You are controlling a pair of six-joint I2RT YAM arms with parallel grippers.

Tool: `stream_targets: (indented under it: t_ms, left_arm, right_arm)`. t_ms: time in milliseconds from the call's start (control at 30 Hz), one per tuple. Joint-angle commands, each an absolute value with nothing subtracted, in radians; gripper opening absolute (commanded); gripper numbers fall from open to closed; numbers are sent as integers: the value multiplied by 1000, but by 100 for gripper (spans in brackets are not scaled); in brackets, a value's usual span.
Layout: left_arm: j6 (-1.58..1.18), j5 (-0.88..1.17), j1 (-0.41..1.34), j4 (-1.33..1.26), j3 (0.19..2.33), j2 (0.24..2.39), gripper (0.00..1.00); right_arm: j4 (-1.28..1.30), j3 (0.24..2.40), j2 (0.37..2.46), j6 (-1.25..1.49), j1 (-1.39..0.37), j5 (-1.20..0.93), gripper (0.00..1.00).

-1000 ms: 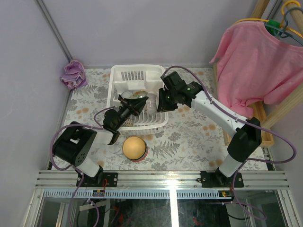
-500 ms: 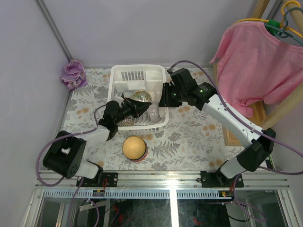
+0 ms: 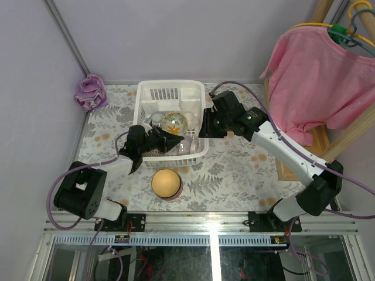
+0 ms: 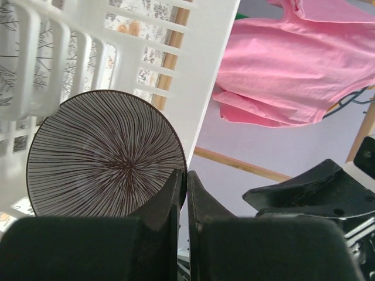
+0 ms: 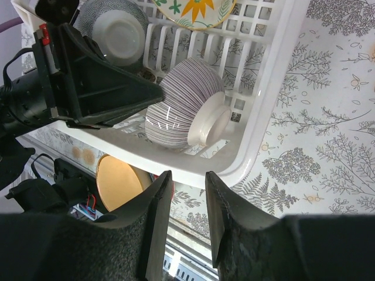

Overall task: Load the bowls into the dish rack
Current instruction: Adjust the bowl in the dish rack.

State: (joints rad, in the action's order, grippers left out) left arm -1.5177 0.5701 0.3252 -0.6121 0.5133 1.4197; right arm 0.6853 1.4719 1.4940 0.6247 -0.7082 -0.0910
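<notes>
The white dish rack [image 3: 144, 93] holds three bowls. A flower-patterned bowl [image 3: 174, 123] and a grey bowl [image 3: 157, 120] sit in the middle. A striped bowl [image 3: 186, 146] [image 5: 184, 111] lies on its side at the near right corner. My left gripper [image 3: 177, 140] [image 4: 187, 175] is shut, its tips against that bowl's rim [image 4: 105, 155]. The rim is pinched. My right gripper [image 3: 205, 127] [image 5: 187, 175] hangs open and empty over the rack's right wall [image 5: 275, 88]. An orange-yellow bowl [image 3: 166, 183] [image 5: 120, 181] sits on the table in front of the rack.
A purple cloth [image 3: 91, 92] lies at the far left corner of the floral tablecloth [image 3: 234, 170]. A pink shirt [image 3: 319, 76] hangs on a wooden stand at the right. Grey walls close the back and left.
My right gripper opened a little more and rose over the rack's wall. The striped bowl now lies in the rack. My shut left gripper lowered it toward the near side.
</notes>
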Motion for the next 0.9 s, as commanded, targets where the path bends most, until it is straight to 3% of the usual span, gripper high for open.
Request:
stream_targets:
  t_ms: [0,233,633,867]
  left_arm:
    - [-1609,625,319,-772,525,1424,0]
    - [-1713,558,320,-841,607,1450,0]
    - [-1999,417,382,-1367,488,1720,0]
    - [-2031,413,387,-1450,446,1785,0]
  right_arm:
    - [642,1463,1483,631,-714,-99,36]
    - [660,1502,1510,627,-715,-90,36]
    - [689,1586,1596,613,-716,-80,36]
    - [708,1619,1637,598,-722,-76,36]
